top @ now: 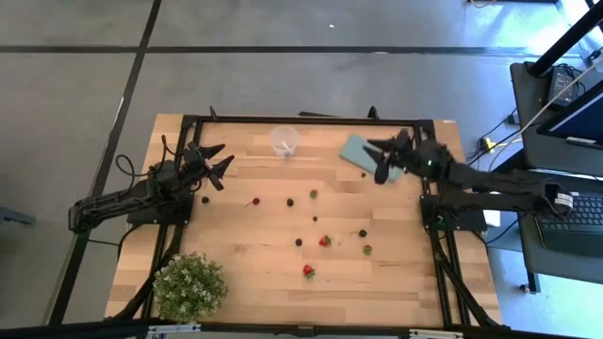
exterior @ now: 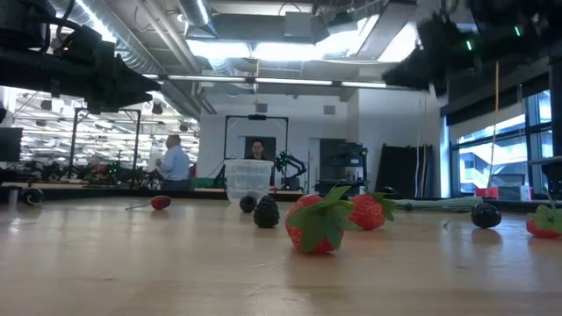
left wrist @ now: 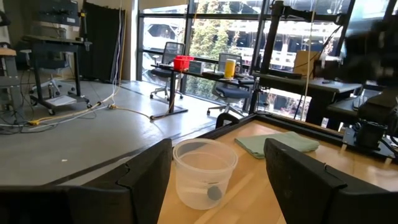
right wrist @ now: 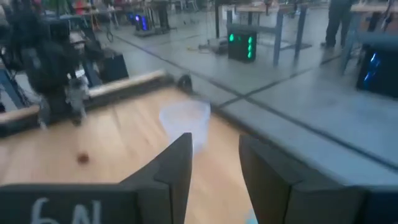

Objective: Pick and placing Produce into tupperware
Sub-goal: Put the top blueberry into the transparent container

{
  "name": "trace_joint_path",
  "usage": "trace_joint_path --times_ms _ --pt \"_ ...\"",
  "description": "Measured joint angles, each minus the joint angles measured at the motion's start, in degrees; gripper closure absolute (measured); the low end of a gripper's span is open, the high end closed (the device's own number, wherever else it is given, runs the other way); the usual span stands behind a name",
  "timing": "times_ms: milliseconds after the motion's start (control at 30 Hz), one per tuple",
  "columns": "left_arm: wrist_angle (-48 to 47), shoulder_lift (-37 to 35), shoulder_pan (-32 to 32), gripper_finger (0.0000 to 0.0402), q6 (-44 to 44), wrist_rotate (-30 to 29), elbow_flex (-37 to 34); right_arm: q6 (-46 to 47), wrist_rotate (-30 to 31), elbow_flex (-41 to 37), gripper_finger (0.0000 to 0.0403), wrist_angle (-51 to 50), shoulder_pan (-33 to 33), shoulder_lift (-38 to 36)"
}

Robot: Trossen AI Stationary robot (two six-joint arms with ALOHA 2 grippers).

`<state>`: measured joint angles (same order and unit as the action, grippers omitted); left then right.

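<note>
- Wooden desk [top: 264, 273] carries one clear plastic cup [top: 285, 140], standing upright near the far edge, between the two arms.
- One small dark piece lies at the bottom of the cup, seen from the left wrist.
- Berries lie scattered across the middle of the desk, well apart from the cup; from above I count about ten: three red ones [top: 324, 241], and the rest dark [top: 300, 242] or green [top: 367, 250].
- One teal cloth [top: 358, 152] lies flat to the right of the cup.
- One leafy potted plant [top: 189, 286] sits at the near left corner.
- Left gripper [top: 220, 167] hangs left of the cup, fingers apart, holding nothing.
- Right gripper [top: 379, 162] hovers over the teal cloth, fingers apart with a narrower gap, empty.
- Two people [exterior: 176, 163] show in the room beyond.
</note>
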<state>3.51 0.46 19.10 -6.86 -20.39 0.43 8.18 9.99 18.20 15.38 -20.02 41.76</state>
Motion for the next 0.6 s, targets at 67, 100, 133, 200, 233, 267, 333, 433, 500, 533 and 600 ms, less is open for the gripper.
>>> trace_joint_path --times_ms 67,100,133,200,233,267,333,433,500,533,600 --pt "0.0 0.0 0.0 0.0154 0.0 0.0 0.0 1.0 0.0 -5.7 0.0267 3.3 0.0 0.1" --pt "0.0 0.0 0.0 0.0154 0.0 0.0 0.0 1.6 0.0 -8.3 0.0267 4.8 0.0 0.1" --pt "0.0 0.0 0.0 0.0154 0.0 0.0 0.0 2.0 0.0 -10.5 0.0267 6.7 0.0 0.1" --pt "0.0 0.0 0.0 0.0154 0.0 0.0 0.0 2.1 0.0 -14.6 0.0267 10.3 0.0 0.0" --pt "0.0 0.0 0.0 0.0154 0.0 0.0 0.0 2.0 0.0 -16.5 0.0267 12.0 0.0 0.1" --pt "0.0 0.0 0.0 0.0154 0.0 0.0 0.0 2.0 0.0 -17.9 0.0267 13.2 0.0 0.1" --pt "0.0 0.0 0.0 0.0154 0.0 0.0 0.0 1.8 0.0 -17.5 0.0267 12.3 0.0 0.1" --pt "0.0 0.0 0.0 0.0154 0.0 0.0 0.0 1.7 0.0 -17.3 0.0267 12.7 0.0 0.5" --pt "0.0 0.0 0.0 0.0154 0.0 0.0 0.0 2.0 0.0 -17.3 0.0267 14.1 0.0 0.5" --pt "0.0 0.0 0.0 0.0154 0.0 0.0 0.0 2.0 0.0 -17.2 0.0267 14.6 0.0 0.5" --pt "0.0 0.0 0.0 0.0154 0.0 0.0 0.0 2.1 0.0 -17.2 0.0267 15.5 0.0 0.5"
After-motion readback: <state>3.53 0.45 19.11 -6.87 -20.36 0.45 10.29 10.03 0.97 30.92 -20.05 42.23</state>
